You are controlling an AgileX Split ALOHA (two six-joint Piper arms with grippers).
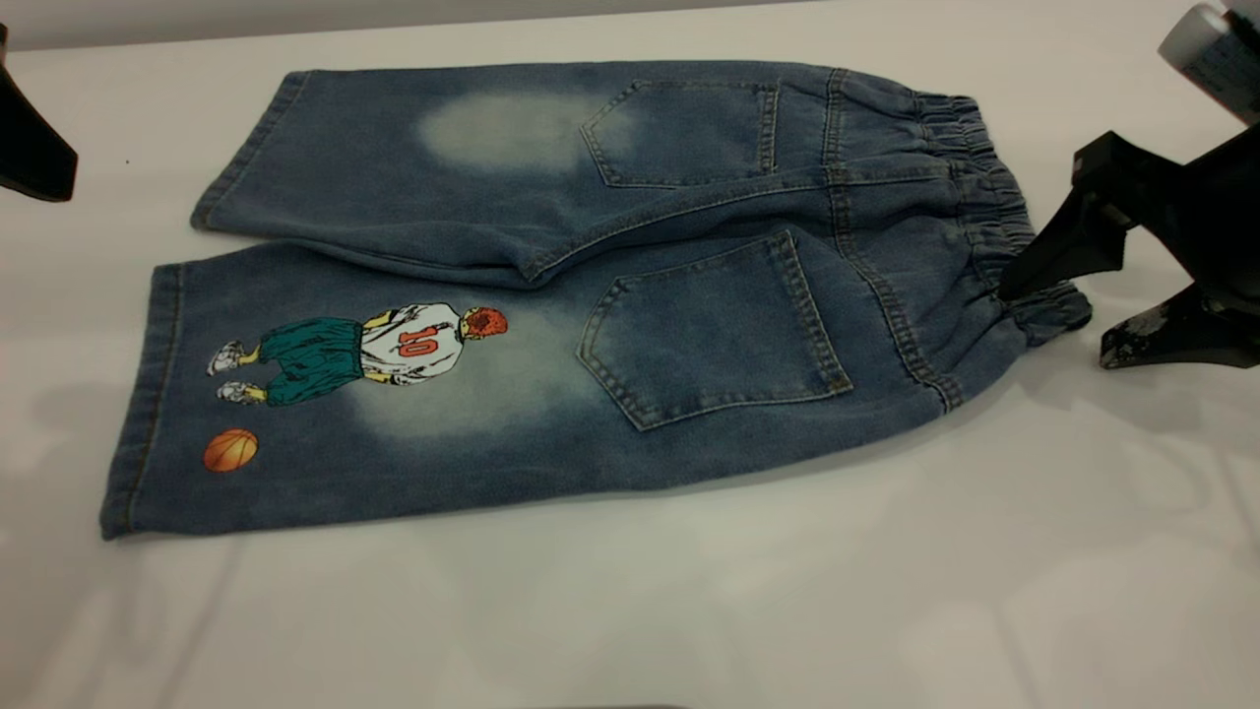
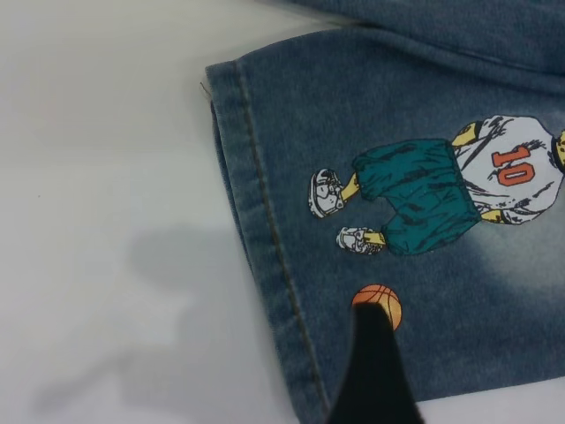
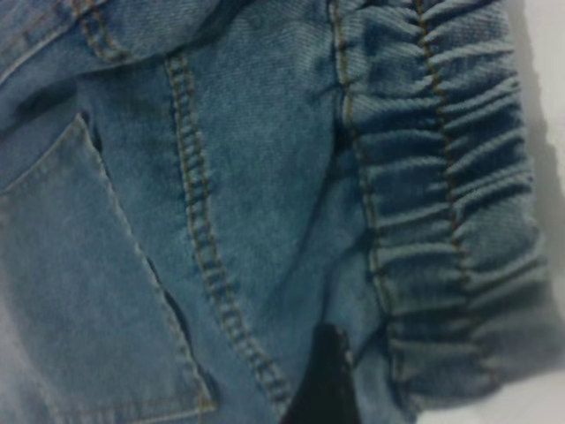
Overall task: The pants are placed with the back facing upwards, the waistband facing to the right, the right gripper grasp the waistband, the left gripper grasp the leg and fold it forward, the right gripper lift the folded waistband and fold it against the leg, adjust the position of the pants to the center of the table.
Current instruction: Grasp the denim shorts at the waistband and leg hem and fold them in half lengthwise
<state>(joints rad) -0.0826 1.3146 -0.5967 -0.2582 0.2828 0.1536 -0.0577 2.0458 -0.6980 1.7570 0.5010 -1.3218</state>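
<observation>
White table (image 1: 984,551), pants (image 1: 551,295) lengthwise left-right, waistband (image 1: 984,197) rightward; right hand (image 1: 1058,295) apart there.

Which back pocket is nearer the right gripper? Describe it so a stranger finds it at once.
Start from the denim pants spread on the white table. Find the elastic waistband, where the right gripper reaches. The nearer pocket sits on the leg carrying the basketball player print; the other leg is plain.

Oblique overview; wrist close-ups above pants (image 1: 591,295)
</observation>
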